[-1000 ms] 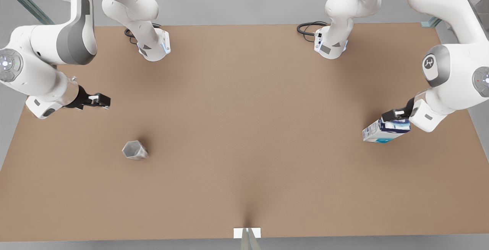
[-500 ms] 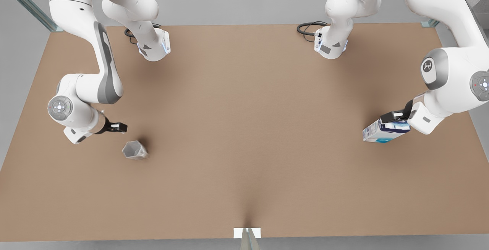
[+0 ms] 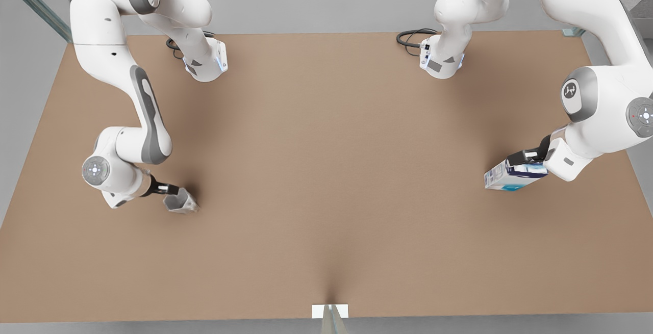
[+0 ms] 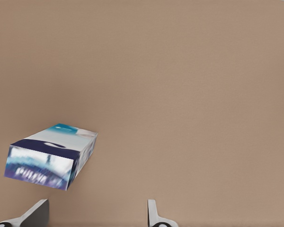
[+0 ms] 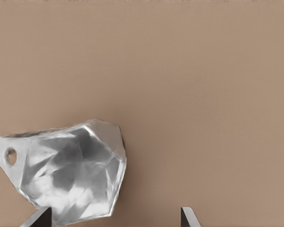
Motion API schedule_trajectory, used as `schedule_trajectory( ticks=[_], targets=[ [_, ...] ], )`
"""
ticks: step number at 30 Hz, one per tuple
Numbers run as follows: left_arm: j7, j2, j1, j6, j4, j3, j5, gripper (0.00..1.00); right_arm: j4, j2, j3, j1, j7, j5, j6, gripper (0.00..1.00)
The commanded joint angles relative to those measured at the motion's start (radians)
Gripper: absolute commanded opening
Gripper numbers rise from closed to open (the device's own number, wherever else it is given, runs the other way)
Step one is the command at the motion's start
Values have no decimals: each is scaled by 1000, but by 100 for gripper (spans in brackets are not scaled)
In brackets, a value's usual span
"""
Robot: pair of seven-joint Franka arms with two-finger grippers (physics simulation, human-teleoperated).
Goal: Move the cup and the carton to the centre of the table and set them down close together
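Honestly, the print on the carton [image 3: 515, 175] can't be made out: the left wrist view has a smear of pale letters on a purple-blue end panel [image 4: 40, 170], too blurred to read. It's a white rectangular box with blue, purple and teal patches, lying tilted near the front view's right edge of the counter [image 3: 326, 181].

That counter is a plain matte tan-brown slab, no grain or pattern, with two white arm bases bolted at the far side and black cables [image 3: 410, 38] coiled by both of them. Past it is flat grey floor, with glassy rails [image 3: 30, 2] in the corners.

Left hand [image 3: 525, 156] is right at the carton's upper end in the front view. Its two pale fingers [image 4: 35, 215] are spread apart in the wrist view, with the carton just off to one side of the gap, so it's released, gripping nothing.

The cup [image 3: 179, 201] is a small silvery faceted thing, angular rim, shiny crumpled-looking inside [image 5: 68, 175], sitting toward the front view's left. Right hand [image 3: 171, 190] is touching or just beside its rim. Its dark fingertips [image 5: 38, 218] sit wide apart, the cup overlapping one of them, nothing clamped.
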Motion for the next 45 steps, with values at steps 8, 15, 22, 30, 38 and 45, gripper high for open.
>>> schedule_trajectory(
  ticks=[8,15,22,30,38,45],
  targets=[
    [1,6,0,2,0,0,-1,100,-2,40,0,8,-2,26,68,100],
    [1,6,0,2,0,0,0,100,-5,106,0,12,-15,26,124,100],
    [1,12,0,9,0,0,-1,100,-6,154,0,38,-14,26,136,31],
    [1,14,0,9,0,0,-1,100,3,152,-2,51,-29,14,128,21],
    [-1,14,0,11,-2,0,-1,100,48,99,3,72,-48,14,-30,21],
    [-1,14,0,15,0,0,-1,100,64,70,6,87,-37,15,-68,21]
  ],
)
